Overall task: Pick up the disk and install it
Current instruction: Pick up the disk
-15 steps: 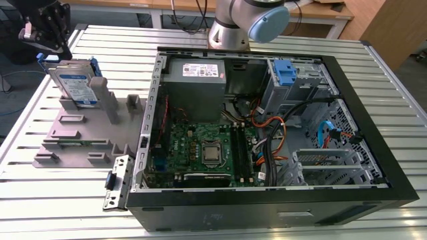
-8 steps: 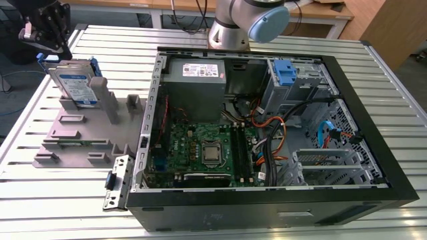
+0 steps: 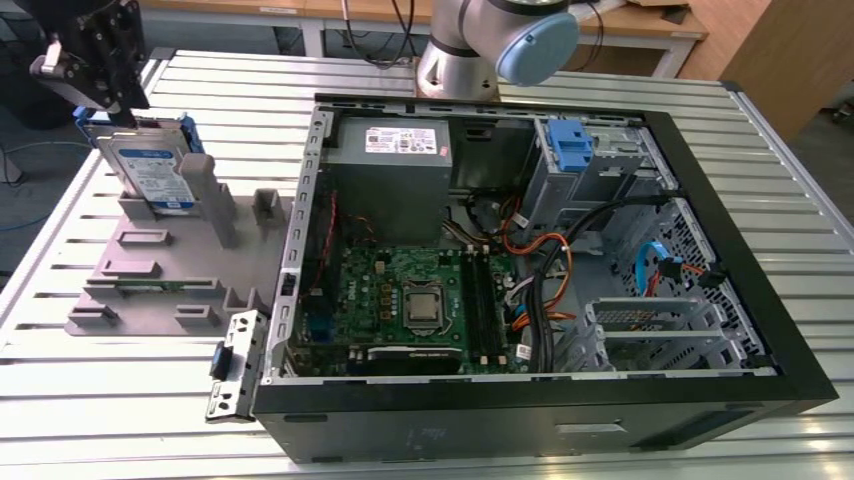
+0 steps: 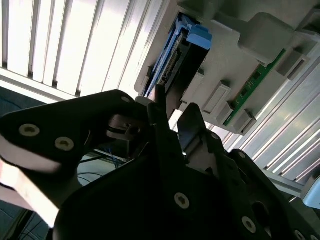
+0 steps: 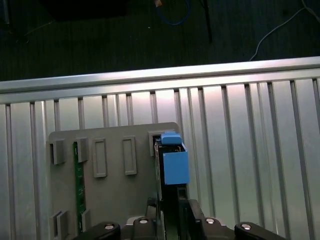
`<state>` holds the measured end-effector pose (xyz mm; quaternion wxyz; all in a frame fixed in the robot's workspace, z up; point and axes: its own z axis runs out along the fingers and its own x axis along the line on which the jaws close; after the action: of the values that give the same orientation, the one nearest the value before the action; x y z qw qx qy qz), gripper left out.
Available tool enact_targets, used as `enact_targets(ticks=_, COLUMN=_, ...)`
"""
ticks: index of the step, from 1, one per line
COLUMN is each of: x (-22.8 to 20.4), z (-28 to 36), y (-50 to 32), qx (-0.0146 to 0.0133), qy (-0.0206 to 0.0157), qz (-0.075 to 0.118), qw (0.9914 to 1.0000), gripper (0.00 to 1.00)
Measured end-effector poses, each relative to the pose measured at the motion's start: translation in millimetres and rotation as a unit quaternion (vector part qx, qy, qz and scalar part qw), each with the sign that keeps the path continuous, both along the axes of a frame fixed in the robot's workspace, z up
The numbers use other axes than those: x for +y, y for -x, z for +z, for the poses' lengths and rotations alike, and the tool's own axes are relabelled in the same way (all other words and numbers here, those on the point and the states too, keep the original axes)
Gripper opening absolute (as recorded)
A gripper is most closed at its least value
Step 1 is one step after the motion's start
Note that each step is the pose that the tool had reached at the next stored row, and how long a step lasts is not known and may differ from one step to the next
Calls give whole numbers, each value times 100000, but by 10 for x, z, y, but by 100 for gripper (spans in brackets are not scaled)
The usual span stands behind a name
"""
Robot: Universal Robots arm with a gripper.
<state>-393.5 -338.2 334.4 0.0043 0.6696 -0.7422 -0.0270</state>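
- While its jaws stand apart, the gripper (image 3: 124, 100) hangs just above the disk (image 3: 150, 168) near the far corner of the slatted metal table (image 3: 134, 420), on the exterior view's left.
- The gripper holds nothing; in the second wrist view its two dark fingers (image 4: 160, 102) line up with the disk's upper end, and whether they touch it cannot be told.
- The disk stands on end in a slot of the grey holder block (image 3: 160, 270), its long axis close to upright and its top leaning towards the exterior view's left.
- Its connector end points up at the gripper, and its white-and-blue label faces the near edge of the table.
- A blue carrier frame runs round the disk's edges, seen as a blue tab in the first wrist view (image 5: 175, 167).
- The open computer case (image 3: 534, 400) lies beside the block, towards the exterior view's right, with the motherboard (image 3: 400, 290) exposed.
- The arm's base (image 3: 461, 45) rises at the table's far edge, behind the case.
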Motion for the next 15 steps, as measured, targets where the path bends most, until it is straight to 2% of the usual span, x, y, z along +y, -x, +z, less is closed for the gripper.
enact_targets(ticks=1, x=0, z=0, y=0, qx=1, qy=2, qz=1, qw=100000, gripper=35)
enact_targets(ticks=3, x=0, z=0, y=0, qx=1, qy=2, qz=4, qw=100000, gripper=47)
enact_targets(ticks=4, x=0, z=0, y=0, qx=0, qy=2, qz=3, qw=100000, gripper=47)
enact_targets(ticks=5, x=0, z=0, y=0, qx=2, qy=1, qz=4, qw=100000, gripper=53)
enact_targets(ticks=8, x=0, z=0, y=0, qx=-2, qy=0, qz=5, qw=100000, gripper=58)
enact_targets(ticks=9, x=0, z=0, y=0, qx=-1, qy=2, qz=5, qw=100000, gripper=65)
enact_targets(ticks=10, x=0, z=0, y=0, qx=4, qy=3, qz=44, qw=100000, gripper=65)
enact_targets(ticks=13, x=0, z=-4, y=-1, qx=-1, qy=-3, qz=2128, qw=99977, gripper=65)
enact_targets(ticks=15, x=0, z=-9, y=0, qx=-2, qy=1, qz=4005, qw=99920, gripper=65)
